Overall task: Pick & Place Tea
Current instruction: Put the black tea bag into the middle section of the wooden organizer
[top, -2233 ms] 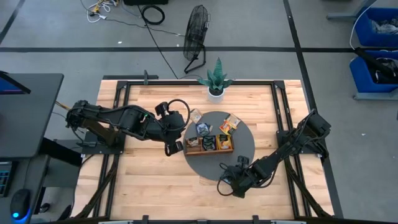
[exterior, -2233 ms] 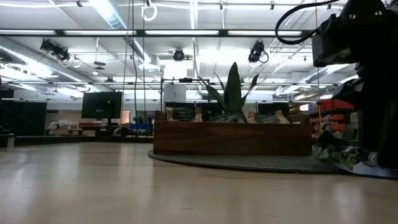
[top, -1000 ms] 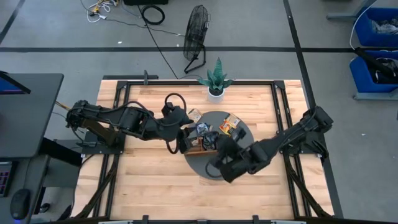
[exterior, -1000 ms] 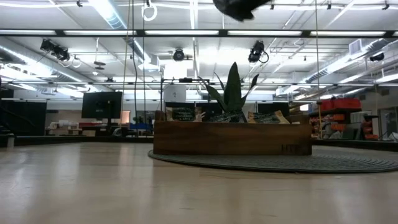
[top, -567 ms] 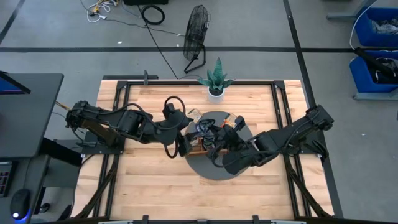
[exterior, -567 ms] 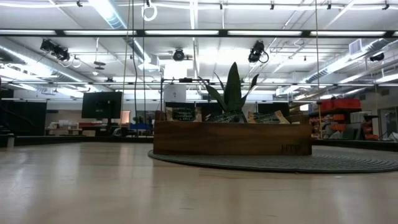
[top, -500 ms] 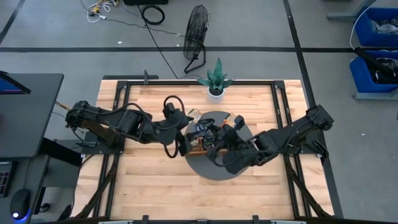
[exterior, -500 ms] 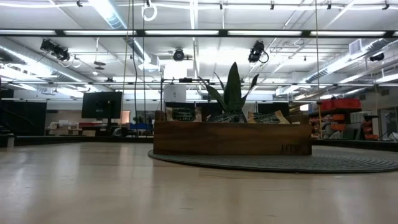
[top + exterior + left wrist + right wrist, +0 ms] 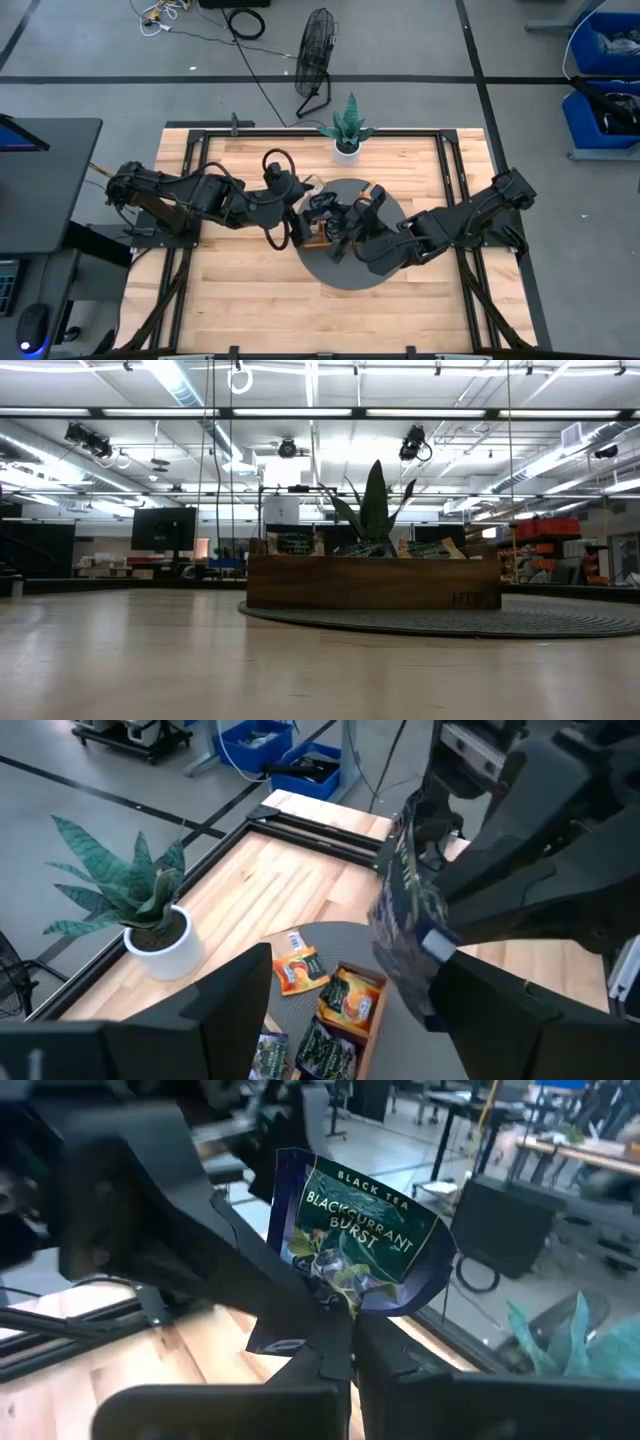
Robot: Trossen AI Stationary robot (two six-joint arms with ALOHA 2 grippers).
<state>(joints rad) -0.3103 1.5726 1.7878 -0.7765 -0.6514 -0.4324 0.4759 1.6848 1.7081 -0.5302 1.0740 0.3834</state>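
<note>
A dark blue tea sachet [image 9: 355, 1245] marked "Blackcurrant Burst" was pinched at its lower edge in the right pincer [image 9: 340, 1342], held up in the air over the wooden tray [image 9: 322, 236] — its fingers pressed together on it. The left pincer [image 9: 300, 221] hung just beside it at the tray's left end, its fingers [image 9: 225, 990] spread wide and holding nothing. More sachets [image 9: 333, 1020] stood in the tray's compartments, and an orange one [image 9: 299, 967] lay on the round grey mat [image 9: 392, 214] beside the tray. A potted plant [image 9: 347, 128] stood at the table's [image 9: 240, 290] far edge.
</note>
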